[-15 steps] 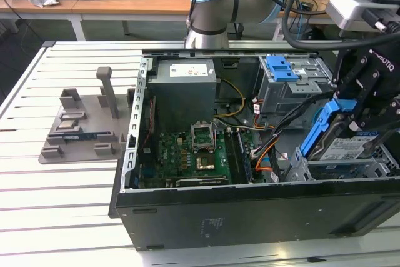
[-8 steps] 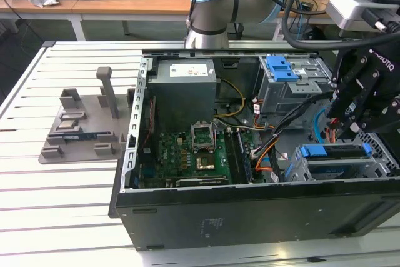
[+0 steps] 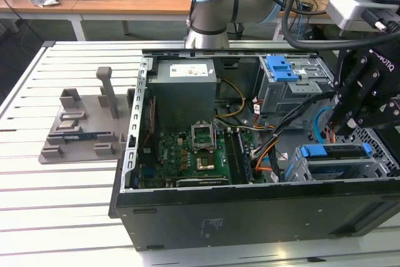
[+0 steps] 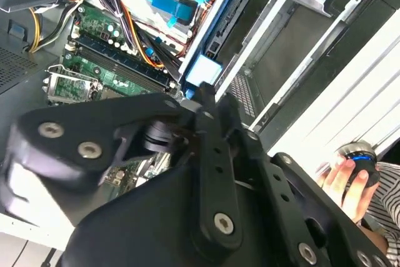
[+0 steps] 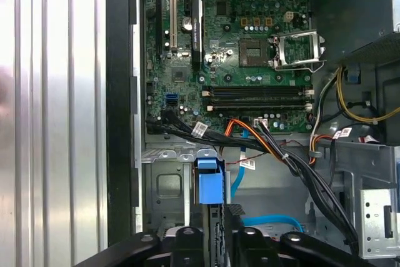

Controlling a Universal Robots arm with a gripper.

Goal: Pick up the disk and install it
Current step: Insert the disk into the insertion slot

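Inside the grey drive cage (image 3: 297, 168), at the exterior view's right, the disk (image 3: 334, 151) lies with its blue-railed long axis running along the cage. My fingers (image 3: 333, 130) hang just above that rail, toward the cage end with the blue tab (image 5: 209, 182); whether they clamp the disk I cannot tell.

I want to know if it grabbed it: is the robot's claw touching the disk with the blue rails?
Cannot tell. In the exterior view the gripper sits right over the disk, but neither contact nor a gap shows plainly.
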